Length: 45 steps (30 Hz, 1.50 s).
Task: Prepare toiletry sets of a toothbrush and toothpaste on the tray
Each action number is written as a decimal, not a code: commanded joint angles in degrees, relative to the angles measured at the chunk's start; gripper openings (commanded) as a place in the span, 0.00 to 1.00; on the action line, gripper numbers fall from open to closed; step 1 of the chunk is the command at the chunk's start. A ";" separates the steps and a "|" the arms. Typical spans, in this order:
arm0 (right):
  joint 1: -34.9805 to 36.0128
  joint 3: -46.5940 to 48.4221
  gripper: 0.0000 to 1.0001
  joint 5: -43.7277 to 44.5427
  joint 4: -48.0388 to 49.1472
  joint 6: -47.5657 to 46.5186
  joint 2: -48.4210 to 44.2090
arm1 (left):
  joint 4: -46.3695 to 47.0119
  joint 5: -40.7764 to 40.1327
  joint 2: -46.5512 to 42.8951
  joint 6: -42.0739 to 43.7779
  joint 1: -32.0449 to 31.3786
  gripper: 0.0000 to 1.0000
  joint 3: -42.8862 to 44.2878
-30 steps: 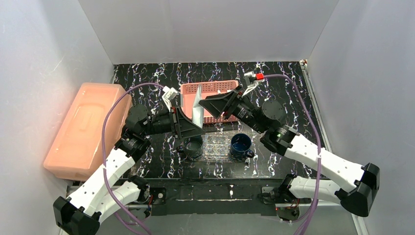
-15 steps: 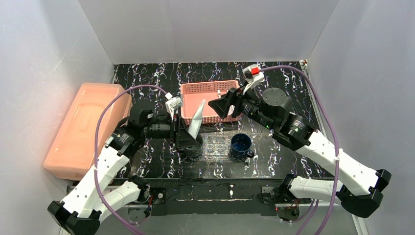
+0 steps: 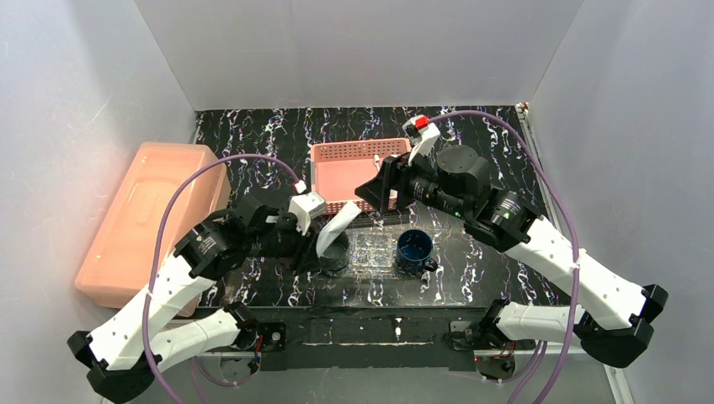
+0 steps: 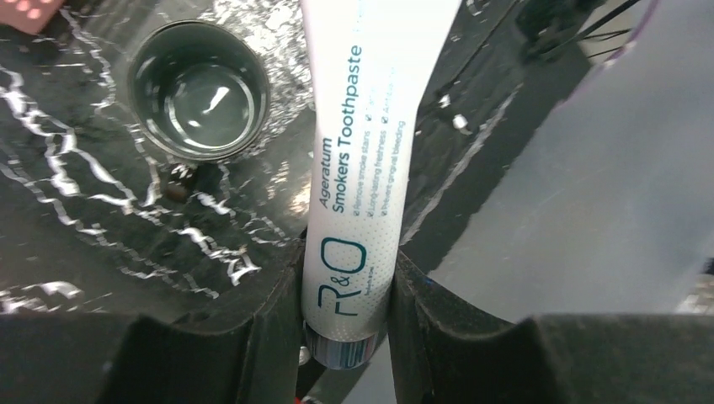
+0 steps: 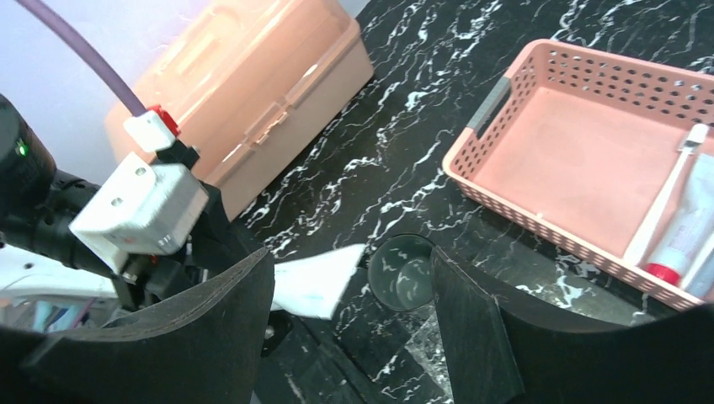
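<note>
table [image 3: 253, 130]: black top with white marbled veins, glossy, walled in white on three sides.
salmon box [image 3: 147, 223]: lay at the far left, long side running front to back, lid shut, its right edge over the marbled top.
pink basket [image 3: 354, 147]: perforated, sat at back centre, well apart from the salmon box.
tray [image 3: 370, 251]: clear and speckled, lay flat near the middle, just in front of the pink basket.
dark cup [image 4: 199, 91]: stood upright, mouth up, just left of the tray.
blue cup [image 3: 414, 247]: stood upright just right of the tray, its handle toward the near edge.
</note>
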 commanded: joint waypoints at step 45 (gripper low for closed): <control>-1.97 -10.49 0.56 -27.43 19.89 22.73 6.75 | -3.89 -38.23 -5.28 10.40 -21.88 0.00 1.37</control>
